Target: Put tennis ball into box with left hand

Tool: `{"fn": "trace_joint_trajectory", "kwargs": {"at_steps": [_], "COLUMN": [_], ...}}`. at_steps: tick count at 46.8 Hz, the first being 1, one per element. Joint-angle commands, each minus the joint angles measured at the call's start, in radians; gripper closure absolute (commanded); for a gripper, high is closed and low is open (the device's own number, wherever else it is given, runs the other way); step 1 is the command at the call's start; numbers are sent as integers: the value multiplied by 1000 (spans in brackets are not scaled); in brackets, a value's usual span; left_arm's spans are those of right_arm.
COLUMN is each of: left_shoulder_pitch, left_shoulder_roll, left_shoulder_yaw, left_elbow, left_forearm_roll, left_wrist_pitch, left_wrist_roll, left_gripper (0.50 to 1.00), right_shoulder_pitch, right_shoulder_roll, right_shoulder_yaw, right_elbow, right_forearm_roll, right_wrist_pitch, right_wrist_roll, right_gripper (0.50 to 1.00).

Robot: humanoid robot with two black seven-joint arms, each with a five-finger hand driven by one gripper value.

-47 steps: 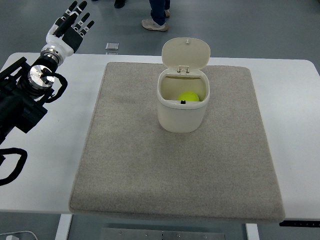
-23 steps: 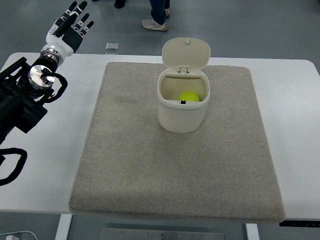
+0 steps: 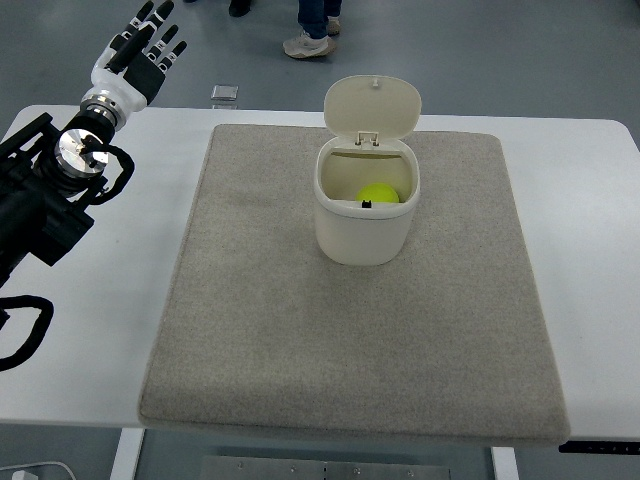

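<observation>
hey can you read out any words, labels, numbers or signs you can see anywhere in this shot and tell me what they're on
None can be read.
The box, its lid, the tennis ball, the mat and the table show no print.
The small grey object at the table's far edge is too small to tell.

My left arm comes in from the left edge and reaches up toward the far left corner. My left hand is raised there, palm flat, and it holds nothing. My fingers are straight and spread, pointing away from me. I do not see my right arm.
</observation>
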Motion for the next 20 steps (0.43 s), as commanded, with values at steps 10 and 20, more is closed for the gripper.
{"fn": "trace_joint_trajectory", "kwargs": {"at_steps": [10,20], "left_shoulder_pitch": [3,-7], "left_shoulder_roll": [-3,-3], "left_shoulder_yaw": [-2,-3], "left_elbow": [3,3], "left_forearm_roll": [0,-2], "left_wrist_pitch": [0,3], "left_wrist_roll": [0,0], "left_gripper": [510,510], "right_shoulder_pitch": [-2,-6], "right_shoulder_roll": [0,0], "right_shoulder_yaw": [-5,-3], "right_elbow": [20,20], "right_forearm_roll": [-5,0], "right_wrist_pitch": [12,8], "right_wrist_roll": [0,0], "right_gripper": [562,562]}}
